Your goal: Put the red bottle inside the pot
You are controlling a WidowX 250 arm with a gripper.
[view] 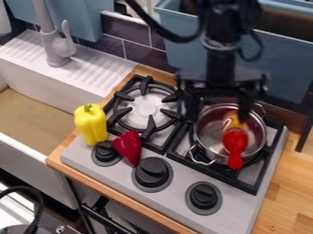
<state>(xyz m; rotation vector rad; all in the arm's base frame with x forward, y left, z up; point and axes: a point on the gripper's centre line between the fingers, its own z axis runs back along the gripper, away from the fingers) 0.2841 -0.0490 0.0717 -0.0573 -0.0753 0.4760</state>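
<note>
Camera view: my pincer (218, 114) hangs spread above the pot's (207, 132) far side, with nothing I can make out pinched. The red bottle (234, 140) lies from it toward the camera and slightly right, in the pot's mouth, long axis running front to back, narrow end at the near rim. How deep it sits, I can't tell; any corrective grasp should close across that axis.
</note>
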